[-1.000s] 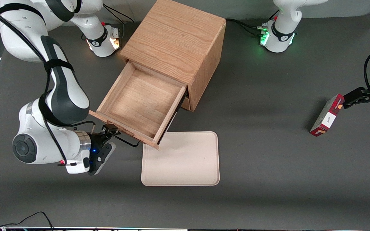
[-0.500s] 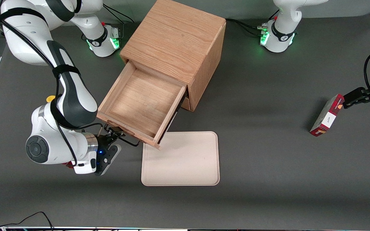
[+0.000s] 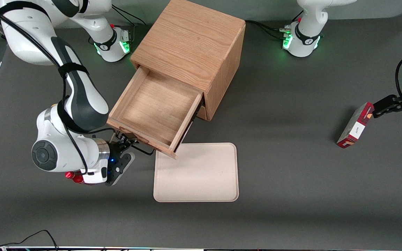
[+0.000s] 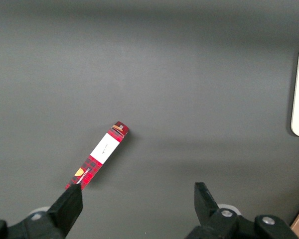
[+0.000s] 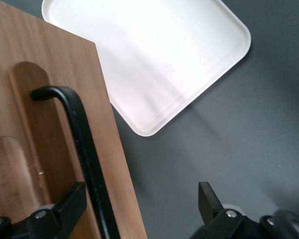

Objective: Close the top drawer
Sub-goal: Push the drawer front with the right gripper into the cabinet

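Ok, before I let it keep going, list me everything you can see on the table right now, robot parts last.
cabinet: one, light oak, on the table between the two arm bases.
top drawer: one, light oak, pulled well out of the cabinet, nothing in it; black bar handle on its front panel.
tray: one, cream, flat on the table, nearer the front camera than the cabinet, its corner by the drawer's front corner.
box: one, red plaid with a white label, toward the parked arm's end of the table.
table: one, dark grey.
grippers: two, black, one by the red box, the other at the drawer front, jaws open, one finger against the panel by the handle.
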Available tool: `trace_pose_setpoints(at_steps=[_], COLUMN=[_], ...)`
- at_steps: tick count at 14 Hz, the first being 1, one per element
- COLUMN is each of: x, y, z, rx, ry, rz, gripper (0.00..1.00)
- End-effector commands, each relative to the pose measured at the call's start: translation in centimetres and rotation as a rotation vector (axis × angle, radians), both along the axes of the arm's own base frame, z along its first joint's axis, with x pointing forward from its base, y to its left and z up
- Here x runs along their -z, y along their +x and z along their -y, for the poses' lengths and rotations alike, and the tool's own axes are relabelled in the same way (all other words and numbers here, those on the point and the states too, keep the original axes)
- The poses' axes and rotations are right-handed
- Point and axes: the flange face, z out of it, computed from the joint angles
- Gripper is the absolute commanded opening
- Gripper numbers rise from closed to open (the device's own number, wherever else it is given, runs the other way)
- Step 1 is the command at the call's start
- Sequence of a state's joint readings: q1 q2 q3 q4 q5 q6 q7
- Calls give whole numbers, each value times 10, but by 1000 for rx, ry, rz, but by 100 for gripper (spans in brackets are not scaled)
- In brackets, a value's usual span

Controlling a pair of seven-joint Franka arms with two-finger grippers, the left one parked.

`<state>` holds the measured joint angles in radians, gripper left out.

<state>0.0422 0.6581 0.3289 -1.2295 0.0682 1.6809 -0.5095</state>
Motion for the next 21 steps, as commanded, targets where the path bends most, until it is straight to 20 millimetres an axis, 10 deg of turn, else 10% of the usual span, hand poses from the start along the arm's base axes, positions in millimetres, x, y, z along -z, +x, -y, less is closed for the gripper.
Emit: trace_pose_setpoints(at_steps=[1,21], x=[-10,-13], y=[-27,-142], z=[-12,-52], rx=[18,75], ry=[-10,30], rz=[-24,-104], gripper=[100,100])
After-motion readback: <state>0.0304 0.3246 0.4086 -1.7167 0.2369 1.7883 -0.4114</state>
